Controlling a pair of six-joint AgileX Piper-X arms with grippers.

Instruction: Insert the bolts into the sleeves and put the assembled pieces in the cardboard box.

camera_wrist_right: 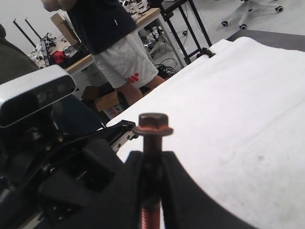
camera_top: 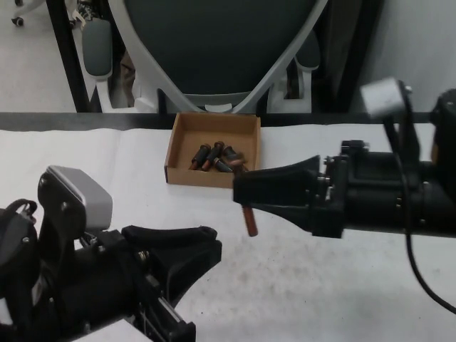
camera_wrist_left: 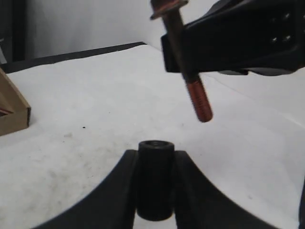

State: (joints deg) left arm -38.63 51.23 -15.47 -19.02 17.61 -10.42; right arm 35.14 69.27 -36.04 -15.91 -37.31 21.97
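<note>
While my left gripper (camera_wrist_left: 156, 153) is pinched shut on the black sleeve (camera_wrist_left: 155, 191), that sleeve stands upright between the two fingers with its open mouth facing up. Higher than the mouth and clearly apart from it hangs the threaded tip of a copper-coloured bolt (camera_wrist_left: 189, 81). It is tilted, head uppermost, and not in the sleeve. My right gripper (camera_top: 246, 192) has the bolt clamped by its shank. On that arm's wrist camera I see the flanged hex head standing proud of the fingers. From the high camera the bolt dangles from the right gripper's tip, between the left gripper and the cardboard box (camera_top: 206, 176). The box lies farther out on the white-covered bench (camera_top: 342, 285), near its far edge. Several assembled pieces (camera_top: 212, 155), dark sleeves with coppery bolts, lie in it in a loose heap. Beyond the bench stands an office chair (camera_top: 214, 43).
</note>
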